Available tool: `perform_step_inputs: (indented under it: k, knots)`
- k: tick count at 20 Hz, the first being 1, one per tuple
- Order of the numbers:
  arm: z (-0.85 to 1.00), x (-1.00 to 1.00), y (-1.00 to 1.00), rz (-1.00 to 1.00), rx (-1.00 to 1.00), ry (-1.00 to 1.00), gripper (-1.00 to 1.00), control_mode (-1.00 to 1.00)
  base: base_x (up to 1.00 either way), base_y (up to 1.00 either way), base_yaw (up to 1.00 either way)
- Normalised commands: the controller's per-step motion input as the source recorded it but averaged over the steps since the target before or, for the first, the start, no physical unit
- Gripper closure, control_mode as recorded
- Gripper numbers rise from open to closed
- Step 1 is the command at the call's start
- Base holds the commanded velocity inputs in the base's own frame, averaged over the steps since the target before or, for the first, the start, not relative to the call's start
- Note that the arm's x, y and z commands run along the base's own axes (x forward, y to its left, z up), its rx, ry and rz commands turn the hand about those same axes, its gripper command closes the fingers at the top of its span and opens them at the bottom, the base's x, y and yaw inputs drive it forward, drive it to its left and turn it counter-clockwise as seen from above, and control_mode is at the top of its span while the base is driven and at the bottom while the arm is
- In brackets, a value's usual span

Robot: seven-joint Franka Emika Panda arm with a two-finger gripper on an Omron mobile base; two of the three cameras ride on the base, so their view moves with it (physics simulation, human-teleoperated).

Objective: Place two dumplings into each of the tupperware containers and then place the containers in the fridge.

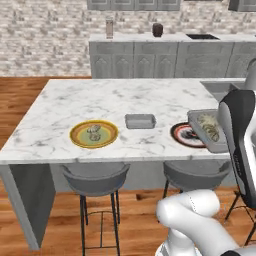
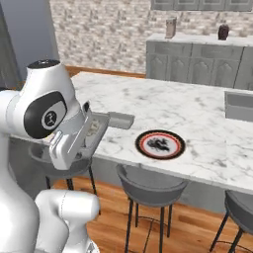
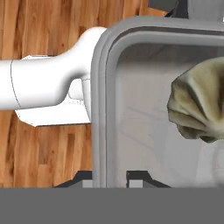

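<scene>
Gripper (image 3: 109,177) clamped on rim of lifted container (image 1: 206,131) with dumplings (image 1: 209,127) inside, tilted above counter edge, second container (image 1: 140,121) on marble counter (image 1: 75,102) beside yellow plate (image 1: 93,134) holding two dumplings (image 1: 93,133)

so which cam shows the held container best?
Left base view: the lifted tupperware container shows part of its open top and the dumplings inside. Hand view shows a dumpling inside and part of the rim, pinched by the hand. Right base view: mostly hidden behind the arm.
</scene>
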Motion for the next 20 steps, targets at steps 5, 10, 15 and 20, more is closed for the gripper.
perform_step_inputs:
  k: [5, 10, 15, 20]
  knots:
    - [0.00, 0.00, 0.00, 0.00, 0.00, 0.00, 1.00, 1.00, -0.16, 0.06, 0.92]
    - [0.00, 0.00, 0.00, 0.00, 0.00, 0.00, 1.00, 1.00, -0.13, 0.03, 1.00]
    - [0.00, 0.00, 0.00, 0.00, 0.00, 0.00, 1.00, 1.00, -0.02, 0.00, 0.99]
    - [0.00, 0.00, 0.00, 0.00, 0.00, 0.00, 1.00, 1.00, 0.30, 0.00, 0.86]
